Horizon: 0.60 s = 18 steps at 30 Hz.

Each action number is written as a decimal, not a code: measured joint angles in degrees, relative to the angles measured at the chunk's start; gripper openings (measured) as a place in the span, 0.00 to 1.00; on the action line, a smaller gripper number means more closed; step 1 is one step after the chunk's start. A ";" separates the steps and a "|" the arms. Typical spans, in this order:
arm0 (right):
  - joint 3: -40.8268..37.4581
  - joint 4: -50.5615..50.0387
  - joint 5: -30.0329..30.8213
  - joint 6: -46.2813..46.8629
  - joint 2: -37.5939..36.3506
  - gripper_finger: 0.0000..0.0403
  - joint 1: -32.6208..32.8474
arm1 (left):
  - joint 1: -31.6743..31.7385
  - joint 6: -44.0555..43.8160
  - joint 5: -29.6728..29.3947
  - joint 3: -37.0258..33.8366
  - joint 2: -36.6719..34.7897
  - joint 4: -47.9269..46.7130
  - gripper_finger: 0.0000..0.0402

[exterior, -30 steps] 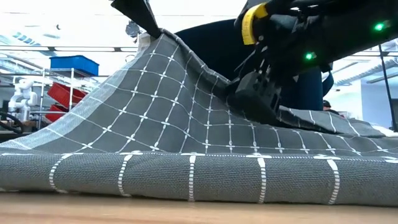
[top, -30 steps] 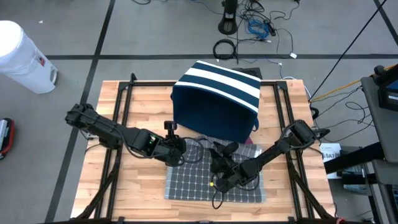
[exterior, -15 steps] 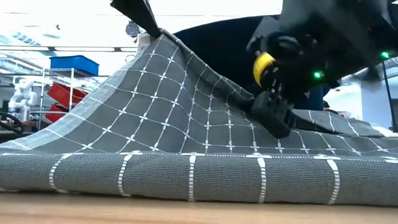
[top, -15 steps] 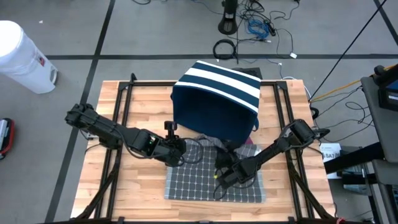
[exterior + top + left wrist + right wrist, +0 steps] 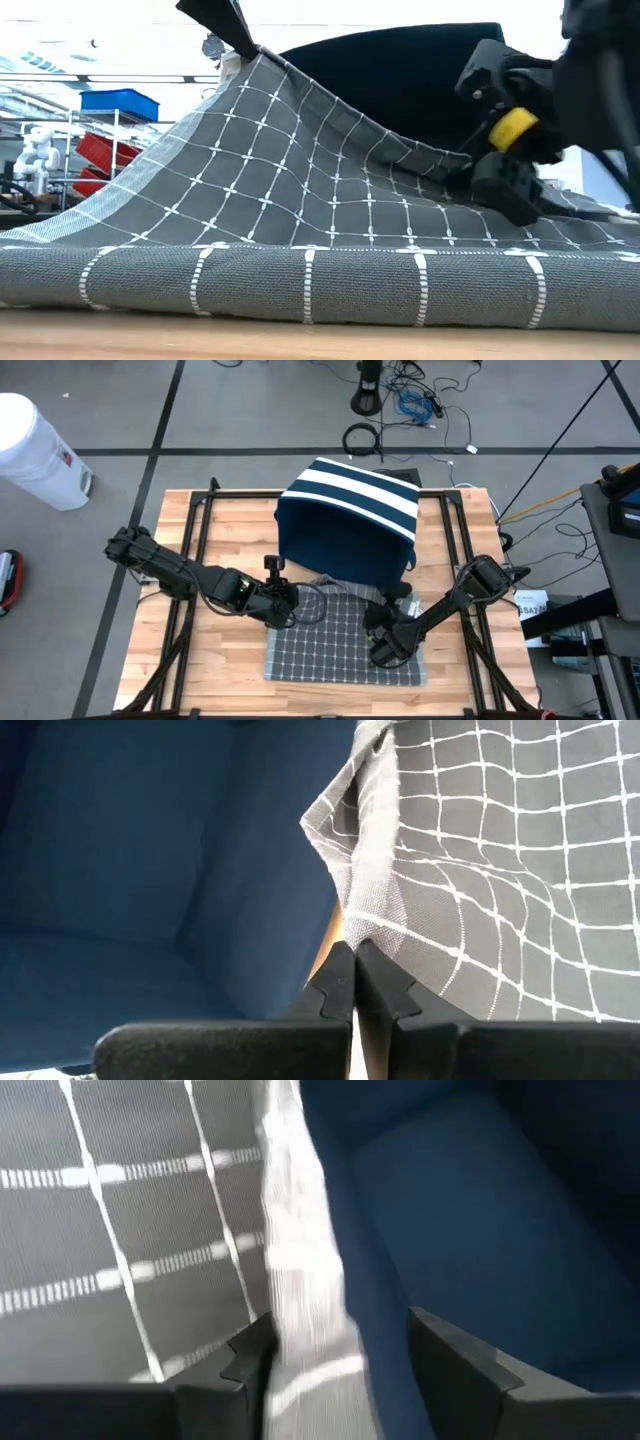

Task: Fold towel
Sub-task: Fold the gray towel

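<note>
A grey towel (image 5: 340, 645) with white checks lies on the wooden table (image 5: 220, 660), its near edge (image 5: 310, 285) flat on the wood. Its far left corner is raised into a peak (image 5: 258, 58), with my left gripper (image 5: 288, 607) shut on it. My right gripper (image 5: 383, 618) is open and low over the towel's far right part. In the right wrist view its fingers stand on either side of the towel's pale hem (image 5: 300, 1280). A navy bin (image 5: 350, 520) with white stripes stands just behind the towel. My left gripper pinches the towel's far left corner (image 5: 365, 925) between its two fingers, at the pale hem. It comes slanting down from the table's left. The corner is lifted clear, and the cloth slopes from it down to the near edge on the table. My right gripper: whether it touches the hem, I cannot tell.
The navy bin (image 5: 400, 75) stands close behind both grippers. A dark metal frame (image 5: 190, 530) runs along the table's sides. Bare wood (image 5: 230, 540) shows left of the towel and the bin.
My right gripper has slid toward the table's right edge, low over the towel, and has turned at the wrist. The left gripper and the raised corner have kept still.
</note>
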 joint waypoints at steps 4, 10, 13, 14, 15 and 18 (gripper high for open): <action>0.00 -7.72 -2.32 7.71 0.00 0.45 1.34 | 0.00 0.00 0.00 0.00 0.00 0.00 0.00; 0.00 -16.71 -5.98 16.01 0.00 0.45 3.03 | 0.00 -0.04 0.00 0.00 0.00 -0.02 0.00; -0.34 -19.17 -6.74 18.91 0.00 0.45 3.88 | 0.00 -0.15 -0.01 0.00 0.00 -0.02 0.00; -0.55 -19.71 -7.17 19.68 0.00 0.45 4.14 | 0.00 -0.15 0.00 0.00 0.00 -0.02 0.00; -0.89 -20.18 -7.67 20.51 0.00 0.45 4.33 | 0.00 -0.15 -0.01 0.00 0.00 -0.02 0.00; -1.90 -20.74 -9.41 22.25 -0.02 0.45 5.08 | 0.00 -0.15 0.00 0.02 0.00 0.00 0.00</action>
